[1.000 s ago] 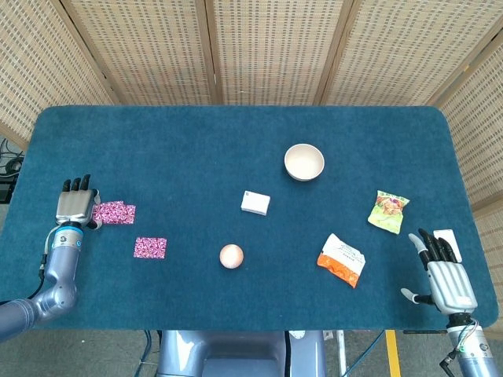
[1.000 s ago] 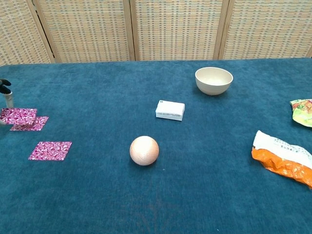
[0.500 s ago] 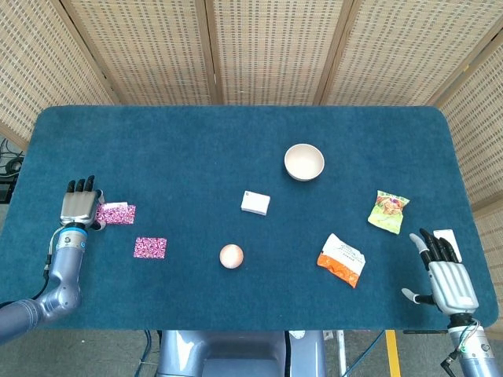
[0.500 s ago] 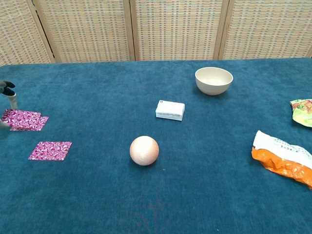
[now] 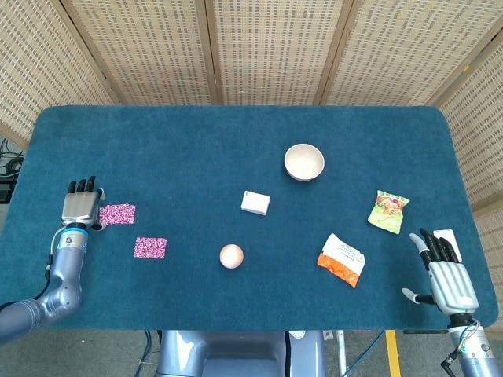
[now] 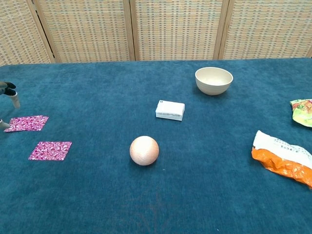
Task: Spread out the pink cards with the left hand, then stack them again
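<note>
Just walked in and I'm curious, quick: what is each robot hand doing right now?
Left hand: open, fingers extended, beside the pink cards, holding nothing.
Right hand: open, fingers spread, holding nothing.

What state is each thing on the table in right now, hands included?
Left hand: fingers extended, at the edge of the upper pink patterned cards.
Upper pink patterned cards: flat, overlapped in a near-square pile.
Single pink patterned card: flat, apart from the pile.
Right hand: open, empty.
Cream round bowl: upright, empty.
Orange snack packet: lying flat.

Left robot hand [image 5: 79,207] flat, seemingly empty; right robot hand [image 5: 448,276] splayed.
</note>
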`<state>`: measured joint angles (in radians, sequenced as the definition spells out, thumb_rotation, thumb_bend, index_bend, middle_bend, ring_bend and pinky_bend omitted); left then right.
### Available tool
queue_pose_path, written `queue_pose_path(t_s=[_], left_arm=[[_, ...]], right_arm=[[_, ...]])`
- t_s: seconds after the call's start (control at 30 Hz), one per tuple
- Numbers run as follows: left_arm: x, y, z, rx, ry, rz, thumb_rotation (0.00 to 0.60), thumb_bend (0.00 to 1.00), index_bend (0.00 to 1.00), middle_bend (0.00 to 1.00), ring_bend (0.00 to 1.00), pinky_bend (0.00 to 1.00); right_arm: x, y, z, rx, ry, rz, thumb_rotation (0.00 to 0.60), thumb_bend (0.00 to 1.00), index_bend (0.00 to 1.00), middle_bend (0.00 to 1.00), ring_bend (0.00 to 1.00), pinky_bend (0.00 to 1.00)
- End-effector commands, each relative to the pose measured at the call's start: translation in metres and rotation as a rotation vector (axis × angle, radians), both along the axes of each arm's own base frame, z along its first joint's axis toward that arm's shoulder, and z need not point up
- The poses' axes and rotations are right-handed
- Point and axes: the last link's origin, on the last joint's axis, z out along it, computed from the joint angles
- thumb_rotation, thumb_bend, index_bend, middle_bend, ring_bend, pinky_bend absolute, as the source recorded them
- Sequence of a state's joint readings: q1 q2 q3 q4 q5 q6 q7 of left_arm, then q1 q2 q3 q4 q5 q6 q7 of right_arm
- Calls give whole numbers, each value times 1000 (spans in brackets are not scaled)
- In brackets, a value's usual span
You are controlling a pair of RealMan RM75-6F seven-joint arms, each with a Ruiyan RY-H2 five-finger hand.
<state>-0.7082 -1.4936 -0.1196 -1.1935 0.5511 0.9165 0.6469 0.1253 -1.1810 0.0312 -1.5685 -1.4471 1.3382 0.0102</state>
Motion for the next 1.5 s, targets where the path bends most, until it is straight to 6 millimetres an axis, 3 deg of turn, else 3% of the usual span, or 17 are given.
queue_pose_path(t_s=[0.03, 0.23, 0.33, 0.7, 1.1, 1.5], left_arm=[[4, -1, 0, 2, -25, -7, 600, 211, 308, 0, 0, 0], [24, -10, 0, -12, -96, -51, 600, 205, 308, 0, 0, 0], [43, -26, -3, -38, -143, -104, 600, 199, 308, 0, 0, 0], [70, -71, -16, -116, -197, -155, 600, 190, 307, 0, 0, 0], [74, -92, -28, -159, -175, -174, 600, 190, 308, 0, 0, 0], [70, -91, -40, -153, -162, -146, 600, 199, 308, 0, 0, 0]], right_arm=[[0, 0, 0, 0, 0, 1, 600, 105, 0, 0, 0, 0], [0, 0, 0, 2, 1, 2, 600, 105, 0, 0, 0, 0], [1, 1, 0, 0, 0, 5, 600, 105, 0, 0, 0, 0], [3, 2, 3, -5, -15, 13, 600, 105, 0, 0, 0, 0], [4, 4, 7, -6, -37, 16, 600, 105, 0, 0, 0, 0], [3, 5, 11, -9, -55, 18, 600, 105, 0, 0, 0, 0]])
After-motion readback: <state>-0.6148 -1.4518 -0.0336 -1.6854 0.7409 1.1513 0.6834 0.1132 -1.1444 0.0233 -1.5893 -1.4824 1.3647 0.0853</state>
